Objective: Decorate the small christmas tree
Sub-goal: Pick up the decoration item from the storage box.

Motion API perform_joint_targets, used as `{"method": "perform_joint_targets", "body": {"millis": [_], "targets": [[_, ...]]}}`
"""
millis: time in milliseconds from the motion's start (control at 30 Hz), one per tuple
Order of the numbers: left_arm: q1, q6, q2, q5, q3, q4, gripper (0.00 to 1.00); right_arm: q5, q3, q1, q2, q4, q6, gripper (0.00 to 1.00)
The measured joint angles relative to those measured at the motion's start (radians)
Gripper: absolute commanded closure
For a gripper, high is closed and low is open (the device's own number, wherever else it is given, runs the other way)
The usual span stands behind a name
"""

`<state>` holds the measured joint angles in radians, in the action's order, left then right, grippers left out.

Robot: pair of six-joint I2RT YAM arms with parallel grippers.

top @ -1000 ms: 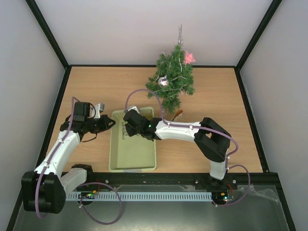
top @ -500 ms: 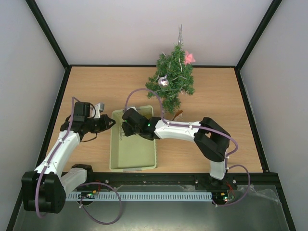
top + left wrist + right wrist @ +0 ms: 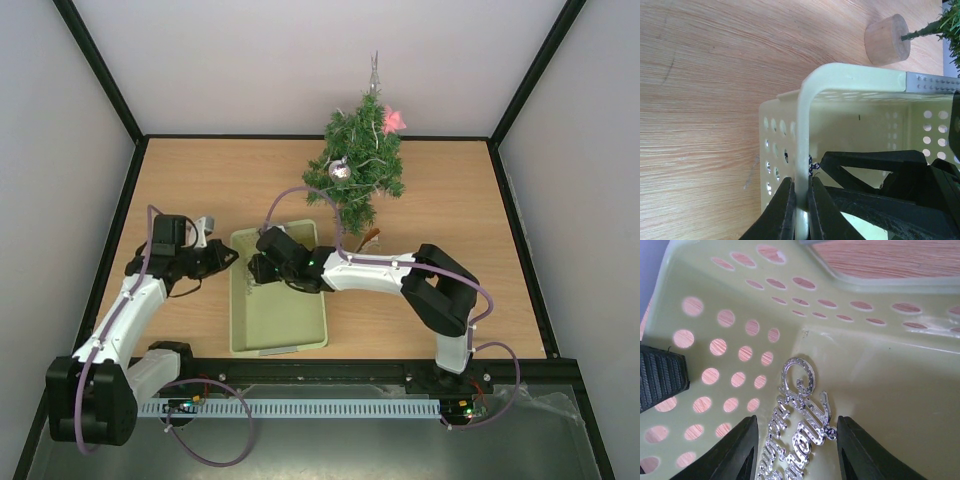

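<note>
Clamping the left wall of the pale green basket (image 3: 805,125) close to its far corner, the left jaws are clenched on the rim. In the left wrist view, 1 black finger (image 3: 781,212) sits outside the perforated wall and the other inside, with the plastic pinched between them. The right jaws are released and reach down inside the same basket. Their 2 fingers (image 3: 737,452) stand apart on either side of a silver glitter script ornament (image 3: 800,410) lying flat on the basket floor. A gap shows between the ornament and the finger on that view's left. Whether the other finger touches the small bead at the ornament's edge I cannot tell. A ribbed black pad (image 3: 660,377) sits at the left edge of the right wrist view, against the holed wall.

From above, the left arm (image 3: 130,310) comes in from the left side and the right arm (image 3: 380,272) stretches across from the right. They meet at the far left part of the basket, which rests on the wooden table (image 3: 200,190). The small christmas tree (image 3: 358,165) stands upright near the table's far edge, behind the basket and apart from both sets of jaws. Its round wooden base (image 3: 887,32) sits just beyond the basket's far corner. A pink ornament (image 3: 393,121) and a silver ball (image 3: 340,170) hang on the tree, and a silver piece (image 3: 374,68) rises from its top.
</note>
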<state>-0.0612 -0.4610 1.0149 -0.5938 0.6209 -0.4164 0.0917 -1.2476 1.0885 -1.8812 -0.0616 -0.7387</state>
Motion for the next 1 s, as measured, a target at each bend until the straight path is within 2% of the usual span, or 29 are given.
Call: {"method": "perform_joint_targets", "body": {"millis": [467, 800, 1000], "targets": [[0.005, -0.014, -0.003, 0.02, 0.0, 0.007, 0.98, 0.034, 0.039, -0.005, 0.002, 0.105, -0.063, 0.58], [0.006, -0.015, -0.003, 0.035, -0.018, 0.008, 0.98, 0.133, 0.08, -0.011, 0.002, 0.272, -0.097, 0.58], [0.005, -0.019, -0.008, 0.013, -0.018, 0.026, 0.98, 0.157, 0.091, -0.008, 0.002, 0.314, -0.119, 0.58]]}}
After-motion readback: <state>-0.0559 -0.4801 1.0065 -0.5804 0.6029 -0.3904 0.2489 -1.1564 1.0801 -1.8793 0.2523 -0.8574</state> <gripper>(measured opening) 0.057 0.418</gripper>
